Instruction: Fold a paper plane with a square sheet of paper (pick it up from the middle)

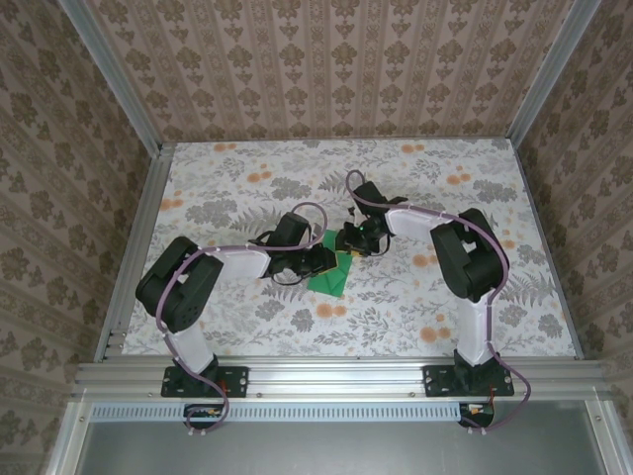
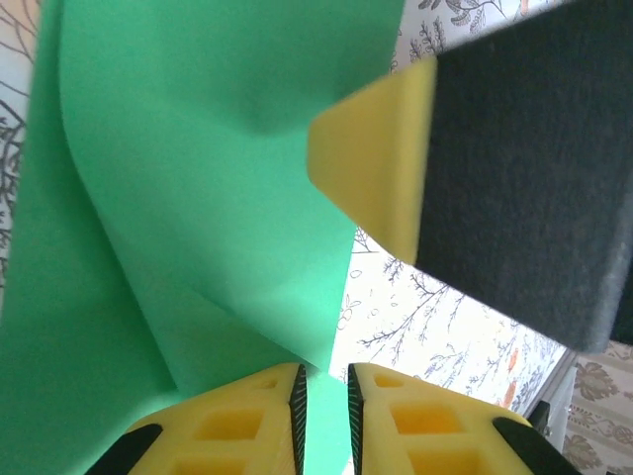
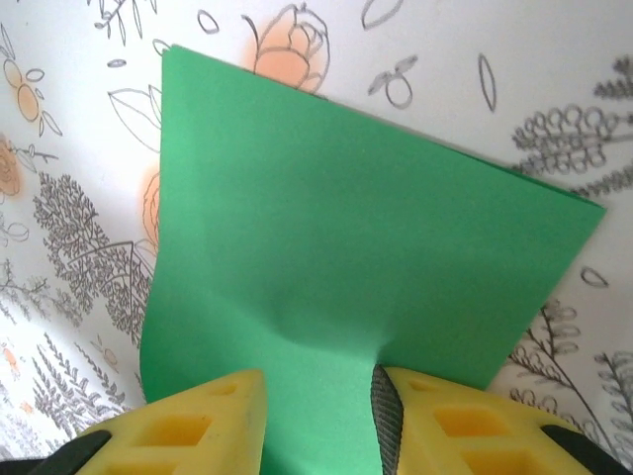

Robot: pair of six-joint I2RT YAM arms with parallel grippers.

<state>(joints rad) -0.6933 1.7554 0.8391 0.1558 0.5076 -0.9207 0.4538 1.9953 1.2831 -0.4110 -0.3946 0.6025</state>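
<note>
paper (image 3: 346, 218) looks light, floppy; best held mid-edge at 12 o'clock. left gripper (image 2: 323, 386) nearly closed on it, pinch unclear; right gripper (image 3: 318, 386) spread.

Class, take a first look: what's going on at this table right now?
Two robot arms meet over a green paper in the middle of the table. The left gripper has a lifted, curved part of the paper between narrowly parted jaws. The right gripper is over the paper's face with its jaws open, and the paper buckles slightly there. The paper is not yet a plane.
</note>
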